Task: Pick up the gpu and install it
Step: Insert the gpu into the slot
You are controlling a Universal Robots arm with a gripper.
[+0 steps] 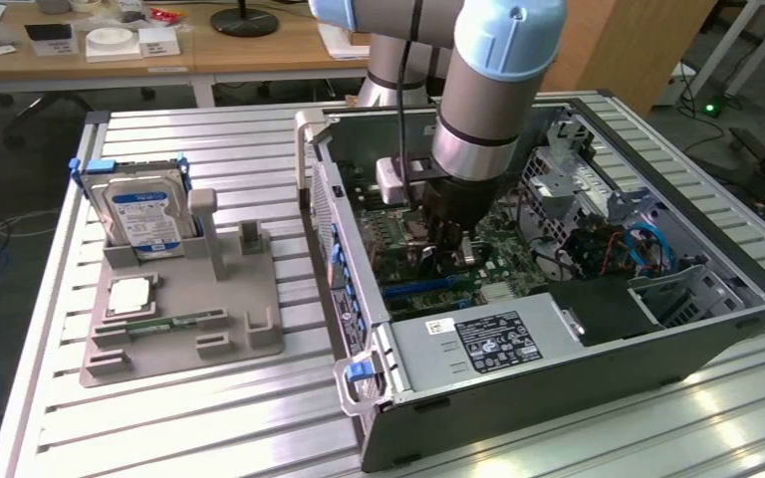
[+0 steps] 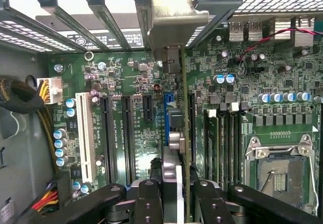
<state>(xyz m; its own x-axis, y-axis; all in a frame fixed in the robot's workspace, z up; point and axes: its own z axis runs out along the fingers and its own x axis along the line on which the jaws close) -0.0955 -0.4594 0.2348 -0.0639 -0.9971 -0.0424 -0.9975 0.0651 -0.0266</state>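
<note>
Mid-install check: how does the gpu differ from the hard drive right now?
The gpu is inside the computer case, above the motherboard; the hard drive stands outside in the grey tray. The tool is clamped on the gpu; the hard drive is well clear of it. The gpu is a thin green board with a silver bracket; the hard drive is boxy with a blue-white label. Both stand on edge.

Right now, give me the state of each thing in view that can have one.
computer case: on its side, open.
gpu: on edge over the blue slot; seating unclear.
gripper: shut on the gpu, inside the computer case.
hard drive: upright in the gray holder.
memory stick: on its long edge in the gray holder.
</note>
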